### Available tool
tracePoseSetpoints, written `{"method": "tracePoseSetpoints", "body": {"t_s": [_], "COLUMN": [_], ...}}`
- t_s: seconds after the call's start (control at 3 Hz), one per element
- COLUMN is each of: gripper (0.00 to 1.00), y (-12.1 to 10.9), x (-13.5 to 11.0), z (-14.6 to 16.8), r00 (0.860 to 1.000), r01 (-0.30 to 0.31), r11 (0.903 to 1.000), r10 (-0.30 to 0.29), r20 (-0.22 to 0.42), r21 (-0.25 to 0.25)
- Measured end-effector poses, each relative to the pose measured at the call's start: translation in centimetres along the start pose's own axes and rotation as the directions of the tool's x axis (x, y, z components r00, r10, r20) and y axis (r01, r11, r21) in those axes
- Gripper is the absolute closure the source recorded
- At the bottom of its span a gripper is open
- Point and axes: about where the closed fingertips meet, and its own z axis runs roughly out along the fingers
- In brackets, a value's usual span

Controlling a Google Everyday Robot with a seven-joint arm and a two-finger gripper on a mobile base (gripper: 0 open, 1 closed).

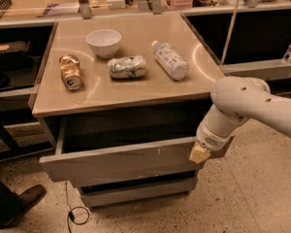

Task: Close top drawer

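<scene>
The top drawer [121,161] of the cabinet stands pulled out partway toward the near side, its wide grey front well forward of the tabletop's [136,92] near edge and its dark inside open to view. A few pale scratches show right of the front's centre. The white arm reaches in from the right, and the gripper [200,153] sits at the right end of that drawer front, its yellowish tip touching the panel's upper right corner. Whether the gripper is open or closed I cannot tell from here.

On the tabletop I count four things. One white bowl [104,41] stands upright toward the far side. Two crushed cans lie on their sides: a coppery one [70,72] at the left and a green-and-white one [127,67] near the middle, just in front of the bowl. One clear plastic bottle [169,60] lies on its side at the right, cap pointing far-left.

Below the open drawer a narrower grey drawer front [136,193] shows. On the speckled floor at the near left are one brown shoe [31,197] and a loop of dark cable [76,213]
</scene>
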Motion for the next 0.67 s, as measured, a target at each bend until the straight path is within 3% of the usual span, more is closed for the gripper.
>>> {"method": "tracePoseSetpoints", "body": {"t_s": [0.67], "gripper": [0.12], "y": [0.0], "x": [0.0], "z": [0.0], "r00": [1.0], "r01": [0.0], "r11": [1.0], "r10": [0.0], "r20": [0.0], "r21": [0.0]}}
